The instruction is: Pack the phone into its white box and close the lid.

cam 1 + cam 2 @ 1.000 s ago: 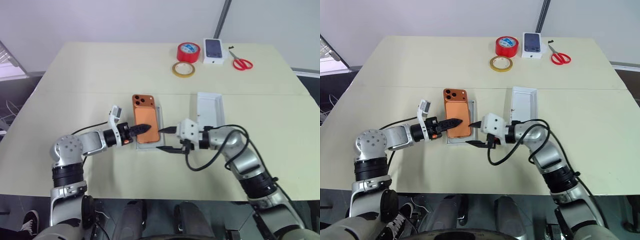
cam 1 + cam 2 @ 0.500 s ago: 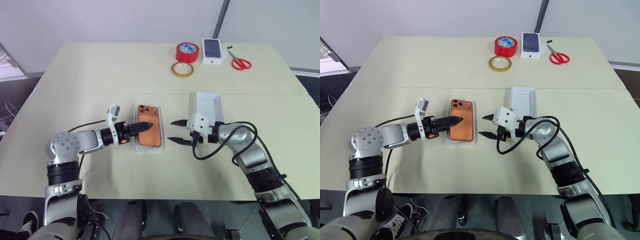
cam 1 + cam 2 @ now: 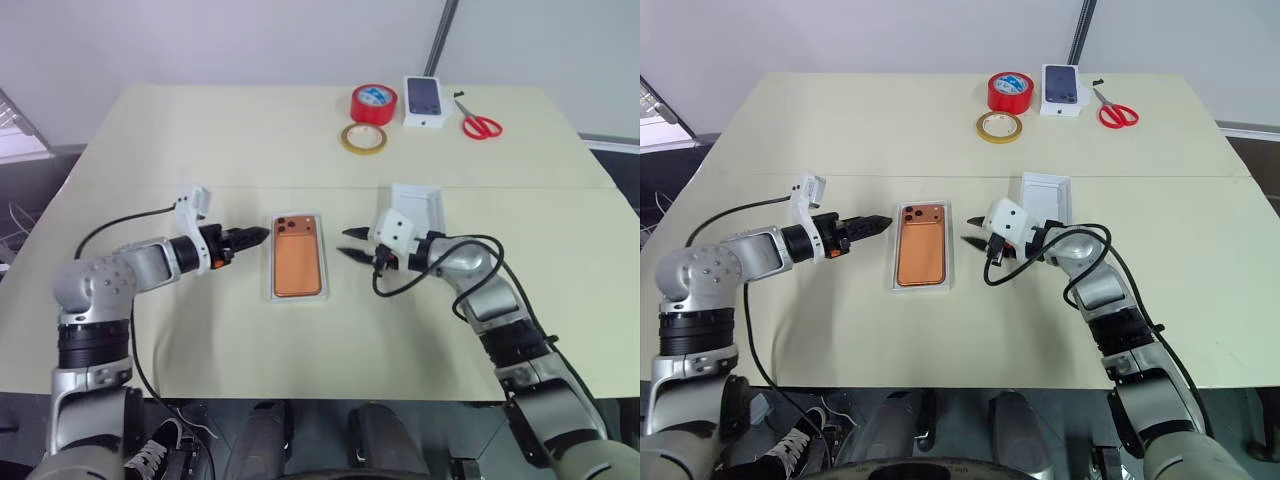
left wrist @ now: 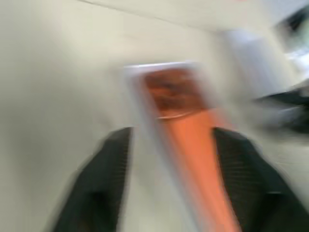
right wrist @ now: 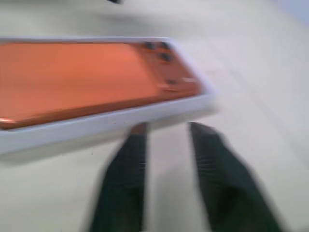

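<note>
The orange phone [image 3: 298, 262] lies back up inside the shallow white box [image 3: 299, 298] near the table's middle, its camera block at the far end. To its right lies the lid [image 3: 424, 205], hollow side up. My left gripper [image 3: 258, 236] is just left of the box and points at it. Its fingers [image 4: 96, 188] are apart and hold nothing. My right gripper [image 3: 348, 243] is between the box and the lid, pointing at the phone [image 5: 82, 72]. It is open and clear of the box rim [image 5: 96, 123].
At the table's far edge stand a red tape roll [image 3: 374, 103], a yellow tape ring [image 3: 367, 139], a white box printed with a dark phone [image 3: 426, 101] and red scissors [image 3: 483, 125]. A seam crosses the table behind the box.
The phone has settled from sticking out over the far end to flat in the box. My left gripper drew back left off it. My right gripper moved away from me, and its fingers narrowed.
</note>
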`<action>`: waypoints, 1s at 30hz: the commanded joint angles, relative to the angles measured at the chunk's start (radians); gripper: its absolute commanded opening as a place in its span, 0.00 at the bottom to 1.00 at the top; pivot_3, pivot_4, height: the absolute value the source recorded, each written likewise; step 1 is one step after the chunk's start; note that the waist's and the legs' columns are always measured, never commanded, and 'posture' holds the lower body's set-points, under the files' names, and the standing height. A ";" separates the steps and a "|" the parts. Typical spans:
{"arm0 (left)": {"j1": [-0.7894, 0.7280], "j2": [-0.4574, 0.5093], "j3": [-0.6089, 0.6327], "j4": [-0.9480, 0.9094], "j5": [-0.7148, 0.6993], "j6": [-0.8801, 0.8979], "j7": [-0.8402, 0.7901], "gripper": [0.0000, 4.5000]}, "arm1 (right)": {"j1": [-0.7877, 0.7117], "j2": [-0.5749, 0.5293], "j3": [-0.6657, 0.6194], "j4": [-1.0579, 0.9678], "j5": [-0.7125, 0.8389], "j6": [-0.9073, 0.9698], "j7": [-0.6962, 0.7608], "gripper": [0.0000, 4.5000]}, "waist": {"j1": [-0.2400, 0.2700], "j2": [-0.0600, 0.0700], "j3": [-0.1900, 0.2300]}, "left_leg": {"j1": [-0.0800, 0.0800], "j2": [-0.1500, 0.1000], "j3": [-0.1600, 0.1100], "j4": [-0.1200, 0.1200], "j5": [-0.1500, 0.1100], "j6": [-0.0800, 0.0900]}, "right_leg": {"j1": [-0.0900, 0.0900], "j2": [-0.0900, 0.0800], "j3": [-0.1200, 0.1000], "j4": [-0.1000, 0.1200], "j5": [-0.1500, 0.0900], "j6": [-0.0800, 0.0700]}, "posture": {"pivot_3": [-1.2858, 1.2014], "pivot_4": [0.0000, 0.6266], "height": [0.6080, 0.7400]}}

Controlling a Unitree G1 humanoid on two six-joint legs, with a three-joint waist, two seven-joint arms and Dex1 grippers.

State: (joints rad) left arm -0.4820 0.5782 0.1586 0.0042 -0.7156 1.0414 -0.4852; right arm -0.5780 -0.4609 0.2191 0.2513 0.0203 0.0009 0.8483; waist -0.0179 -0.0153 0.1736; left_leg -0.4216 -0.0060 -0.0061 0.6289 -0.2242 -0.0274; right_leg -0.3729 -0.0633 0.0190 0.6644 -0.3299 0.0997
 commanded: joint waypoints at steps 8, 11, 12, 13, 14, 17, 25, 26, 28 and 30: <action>0.015 -0.003 -0.179 0.008 0.146 -0.071 -0.099 0.01 | -0.038 0.034 0.061 0.103 -0.133 -0.065 -0.070 0.00 | 0.003 0.000 0.000 | -0.002 0.000 0.000 0.002 -0.002 0.004 | -0.001 -0.001 -0.001 0.001 0.000 0.000 | 0.52 0.24 1.00; 0.003 -0.043 -0.247 0.013 0.168 -0.070 -0.127 0.01 | -0.022 0.036 0.081 0.087 -0.142 -0.070 -0.051 0.00 | 0.006 0.000 0.000 | -0.002 0.000 0.000 0.002 -0.002 0.005 | -0.001 0.000 -0.001 0.001 0.000 0.000 | 0.52 0.24 1.00; 0.000 -0.051 -0.263 0.022 0.179 -0.079 -0.137 0.01 | -0.025 0.037 0.077 0.085 -0.140 -0.065 -0.055 0.00 | 0.007 0.000 0.000 | -0.002 0.000 0.000 0.003 -0.002 0.005 | 0.000 0.000 -0.001 0.001 0.000 0.000 | 0.52 0.24 1.00; -0.010 -0.067 -0.264 0.040 0.182 -0.083 -0.142 0.01 | -0.032 0.034 0.070 0.089 -0.140 -0.059 -0.061 0.00 | 0.008 0.000 0.000 | -0.002 0.000 -0.001 0.003 -0.002 0.005 | 0.000 0.000 -0.001 0.001 0.000 0.000 | 0.52 0.24 1.00; -0.022 -0.082 -0.258 0.054 0.182 -0.087 -0.145 0.01 | -0.038 0.030 0.064 0.093 -0.141 -0.055 -0.065 0.00 | 0.010 0.001 0.000 | -0.002 0.000 -0.001 0.004 -0.002 0.005 | 0.000 0.000 -0.001 0.001 0.000 0.000 | 0.52 0.24 1.00; -0.078 -0.141 -0.251 0.104 0.190 -0.100 -0.151 0.01 | -0.047 0.005 0.035 0.106 -0.135 -0.048 -0.075 0.00 | 0.022 0.001 0.000 | -0.002 -0.001 -0.001 0.005 -0.002 0.006 | 0.002 -0.001 -0.002 0.001 0.000 0.000 | 0.52 0.24 1.00; -0.227 -0.377 -0.343 0.260 0.264 -0.181 -0.188 0.01 | -0.001 -0.153 -0.043 0.090 -0.121 -0.048 -0.053 0.00 | 0.033 0.000 0.000 | -0.005 -0.003 -0.001 0.011 -0.004 0.009 | 0.004 -0.001 -0.004 0.000 0.000 0.000 | 0.52 0.24 1.00; -0.242 -0.400 -0.345 0.286 0.272 -0.193 -0.191 0.01 | 0.009 -0.168 -0.051 0.084 -0.119 -0.044 -0.049 0.00 | 0.030 0.000 0.000 | -0.005 -0.003 -0.001 0.012 -0.004 0.010 | 0.004 0.000 -0.004 0.000 0.000 0.000 | 0.52 0.24 1.00; -0.268 -0.443 -0.347 0.332 0.285 -0.215 -0.198 0.01 | 0.034 -0.192 -0.068 0.069 -0.114 -0.036 -0.042 0.00 | 0.028 0.000 0.000 | -0.005 -0.002 -0.001 0.014 -0.004 0.010 | 0.005 0.000 -0.004 0.000 0.000 0.001 | 0.52 0.24 1.00; -0.291 -0.480 -0.372 0.373 0.312 -0.243 -0.213 0.01 | 0.071 -0.220 -0.085 0.056 -0.113 -0.031 -0.036 0.00 | 0.027 0.001 0.000 | -0.005 -0.001 -0.001 0.014 -0.004 0.010 | 0.004 0.001 -0.004 0.001 0.000 0.001 | 0.52 0.24 1.00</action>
State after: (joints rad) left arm -0.7364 0.1286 -0.1872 0.3717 -0.4137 0.8380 -0.6714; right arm -0.5225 -0.6659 0.1442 0.3470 -0.1046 -0.0282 0.7945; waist 0.0093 -0.0148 0.1734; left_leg -0.4264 -0.0067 -0.0072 0.6430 -0.2282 -0.0173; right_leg -0.3684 -0.0625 0.0154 0.6654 -0.3297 0.1003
